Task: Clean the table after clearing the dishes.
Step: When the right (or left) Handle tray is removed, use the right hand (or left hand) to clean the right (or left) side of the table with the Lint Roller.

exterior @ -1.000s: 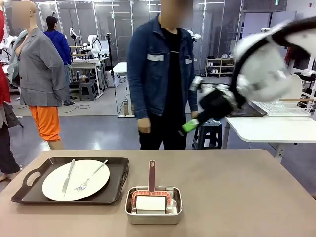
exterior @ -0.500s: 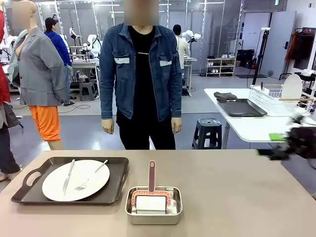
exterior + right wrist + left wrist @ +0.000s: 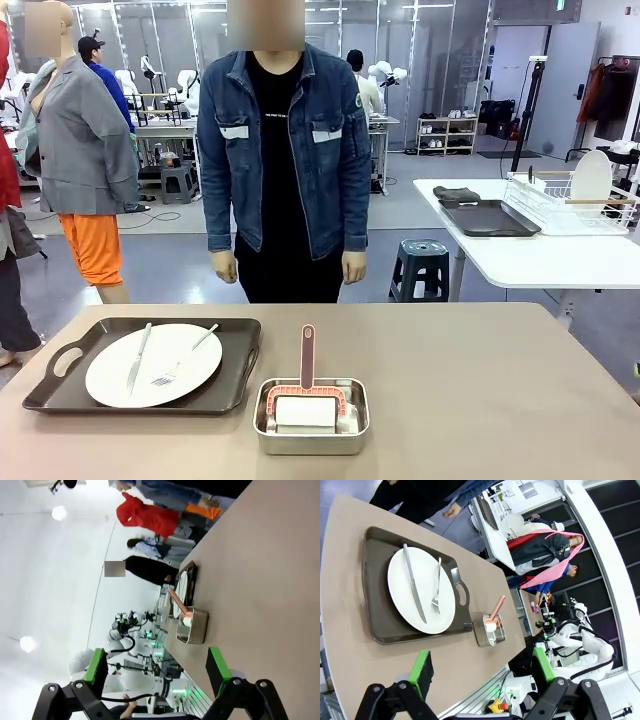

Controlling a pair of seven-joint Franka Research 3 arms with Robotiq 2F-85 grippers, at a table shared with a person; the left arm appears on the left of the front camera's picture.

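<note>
The beige table (image 3: pixel 480 380) carries a dark handled tray (image 3: pixel 60 375) at its left. On the tray lies a white plate (image 3: pixel 110 375) with a knife (image 3: pixel 138 358) and a fork (image 3: pixel 183 358), one of the dishes. The left wrist view looks down on the same tray (image 3: pixel 375 585) and plate (image 3: pixel 426 587); my left gripper (image 3: pixel 482 667) hangs open above the table's near edge, holding nothing. My right gripper (image 3: pixel 156 666) is open too and empty, off to the side of the table (image 3: pixel 260 570), well away from the tray (image 3: pixel 189 577).
A small steel pan (image 3: pixel 311 441) holding a pink-handled scrubber (image 3: pixel 307 355) sits near the front middle. A person in a denim jacket (image 3: pixel 285 150) stands at the far edge, hands down. A white side table (image 3: pixel 540 262) at right holds a dark tray (image 3: pixel 487 218) and a dish rack (image 3: pixel 570 205).
The right arm, high at the right a second ago, swung down and out of the front view. The person shifted left and turned to face the table.
</note>
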